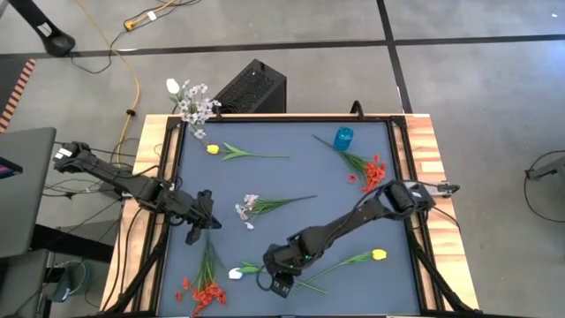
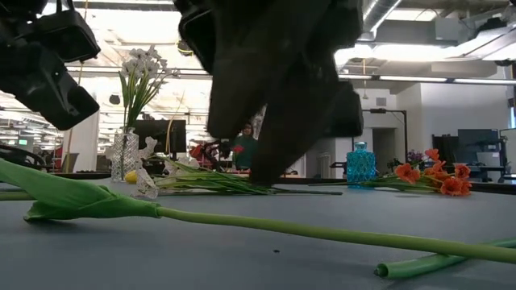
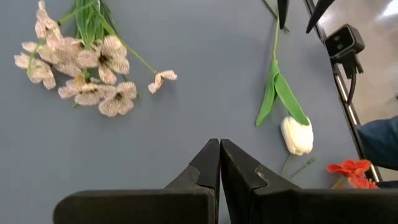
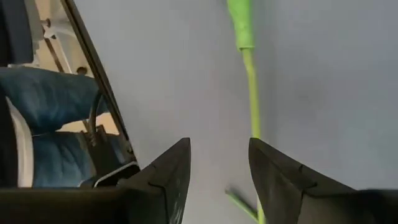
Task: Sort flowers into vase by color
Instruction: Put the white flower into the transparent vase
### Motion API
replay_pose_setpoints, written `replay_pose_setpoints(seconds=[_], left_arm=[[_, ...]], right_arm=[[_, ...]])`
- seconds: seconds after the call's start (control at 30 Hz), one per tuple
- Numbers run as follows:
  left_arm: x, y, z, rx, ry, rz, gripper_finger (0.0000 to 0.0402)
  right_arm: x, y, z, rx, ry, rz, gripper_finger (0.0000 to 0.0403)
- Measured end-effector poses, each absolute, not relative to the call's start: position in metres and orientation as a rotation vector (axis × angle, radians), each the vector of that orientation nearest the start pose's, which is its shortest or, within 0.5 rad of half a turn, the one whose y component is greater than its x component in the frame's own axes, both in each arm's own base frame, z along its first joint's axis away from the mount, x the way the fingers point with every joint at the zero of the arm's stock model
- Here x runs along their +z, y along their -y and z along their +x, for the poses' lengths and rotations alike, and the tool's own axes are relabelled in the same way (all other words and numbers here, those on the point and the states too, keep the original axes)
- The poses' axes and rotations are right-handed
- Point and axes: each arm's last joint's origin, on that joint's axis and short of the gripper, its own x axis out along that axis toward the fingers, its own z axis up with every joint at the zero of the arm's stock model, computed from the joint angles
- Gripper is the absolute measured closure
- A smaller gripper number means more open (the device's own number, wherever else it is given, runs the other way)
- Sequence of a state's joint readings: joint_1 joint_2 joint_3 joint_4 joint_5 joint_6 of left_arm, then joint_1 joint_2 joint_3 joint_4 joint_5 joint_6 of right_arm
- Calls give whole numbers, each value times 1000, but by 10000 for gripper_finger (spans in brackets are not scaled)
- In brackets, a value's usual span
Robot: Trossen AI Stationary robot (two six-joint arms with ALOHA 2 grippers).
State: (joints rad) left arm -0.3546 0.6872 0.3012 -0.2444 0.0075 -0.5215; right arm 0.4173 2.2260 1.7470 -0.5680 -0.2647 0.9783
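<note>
With my right gripper (image 1: 282,284) parted at six o'clock, I centre it over the white tulip's stem (image 4: 251,93) before pinching.

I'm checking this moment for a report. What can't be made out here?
- High view: the right gripper is too small to show whether it touches a stem.
- Low view: the dark arm hides the table's middle.
- Right wrist view: the green stem has its bloom cut off by the edge.
</note>
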Motion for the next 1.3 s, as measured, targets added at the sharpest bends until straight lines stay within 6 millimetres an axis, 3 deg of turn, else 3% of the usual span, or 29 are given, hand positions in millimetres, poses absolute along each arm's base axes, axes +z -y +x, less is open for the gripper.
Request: replay_pose_setpoints(seconds=[0.3, 0.47, 0.63, 0.8, 1.1, 1.2, 1.3], left_arm=[[176, 50, 134, -174, -715, -406, 402], [176, 50, 134, -181, -720, -411, 402], [176, 50, 133, -186, -727, -415, 401], [176, 50, 133, -185, -726, -413, 401], [176, 49, 134, -133, -706, -394, 401], [176, 48, 134, -113, -697, -383, 401], [176, 48, 134, -105, -695, -384, 402]], right_arm=[[159, -214, 422, -132, -1181, 637, 257], [160, -217, 422, -100, -1174, 629, 276], [159, -218, 420, -116, -1184, 635, 279], [149, -221, 410, -140, -1199, 518, 279], [134, -244, 393, -87, -1142, 455, 282], [128, -250, 384, -113, -1134, 409, 303], [122, -251, 378, -120, -1148, 390, 358]])
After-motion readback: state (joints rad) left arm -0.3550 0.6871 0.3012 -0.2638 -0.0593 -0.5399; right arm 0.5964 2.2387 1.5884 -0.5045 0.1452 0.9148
